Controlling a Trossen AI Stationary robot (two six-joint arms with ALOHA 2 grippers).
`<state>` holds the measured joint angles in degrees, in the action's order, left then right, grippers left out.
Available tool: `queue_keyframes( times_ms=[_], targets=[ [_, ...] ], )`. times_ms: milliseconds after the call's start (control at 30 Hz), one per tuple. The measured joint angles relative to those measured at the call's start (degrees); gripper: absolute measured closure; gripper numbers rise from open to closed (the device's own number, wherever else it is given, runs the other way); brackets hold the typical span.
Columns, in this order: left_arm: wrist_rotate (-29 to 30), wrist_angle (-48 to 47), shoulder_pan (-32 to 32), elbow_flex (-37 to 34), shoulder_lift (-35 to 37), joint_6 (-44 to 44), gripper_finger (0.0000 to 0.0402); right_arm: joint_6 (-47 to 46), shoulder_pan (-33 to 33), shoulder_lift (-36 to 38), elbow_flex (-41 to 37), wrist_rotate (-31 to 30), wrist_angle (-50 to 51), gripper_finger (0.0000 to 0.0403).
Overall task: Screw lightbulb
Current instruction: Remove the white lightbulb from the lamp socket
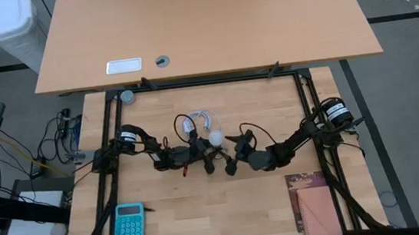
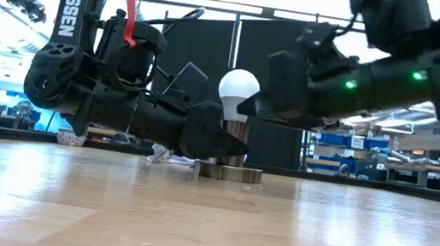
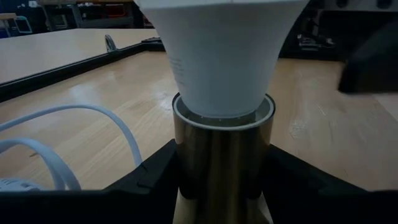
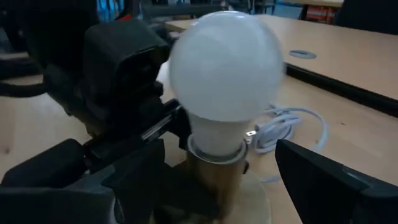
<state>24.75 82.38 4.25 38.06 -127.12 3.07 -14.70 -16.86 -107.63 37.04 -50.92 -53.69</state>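
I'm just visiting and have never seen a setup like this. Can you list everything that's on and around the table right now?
lightbulb: one, white, upright in the socket at the table's middle.
socket: one, brassy tube on a round flat base, mid-table.
cable: one, white, coiled just behind the socket.
calculator: one, teal, near-left corner of the table.
notebook: one, pinkish with a dark patterned cover, near-right corner.
bin: one, white, on the floor at far left.
left end effector: one, dark, shut on the socket's tube.
right end effector: one, dark, open, fingers either side of the bulb without touching it.
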Motion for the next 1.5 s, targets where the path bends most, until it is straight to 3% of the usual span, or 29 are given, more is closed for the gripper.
queue_keyframes(
  times_ms=[133, 667, 867, 1133, 1300, 1500],
  targets=[
    [0.0, 0.1, 0.0, 0.0, 0.0, 0.0, 0.0208, -0.1, 0.7, 0.0, 3.4, -1.3, 5.6, 0.0095],
    [0.0, 0.3, 0.0, 0.0, 0.0, 0.1, 0.0208, -0.2, 2.7, 0.0, 3.8, -0.9, 7.4, 0.0095],
    [0.0, 0.1, 0.0, 0.0, 0.0, 0.2, 0.0208, -0.7, 1.4, 0.0, 2.6, -5.0, 7.9, 0.0095],
    [0.0, 0.1, 0.0, 0.0, 0.0, 0.1, 0.0208, -4.2, -0.3, 0.5, 0.1, -16.1, 8.0, 0.0095],
    [0.0, 0.1, 0.0, 0.0, 0.0, 0.1, 0.0208, -5.5, 0.0, 0.5, 0.0, -5.7, 6.4, 0.0095],
    [0.0, 0.2, 0.0, 0.0, 0.0, 0.1, 0.0208, -3.8, -0.3, 0.5, 0.1, -1.6, 1.5, 0.0095]
  ],
)
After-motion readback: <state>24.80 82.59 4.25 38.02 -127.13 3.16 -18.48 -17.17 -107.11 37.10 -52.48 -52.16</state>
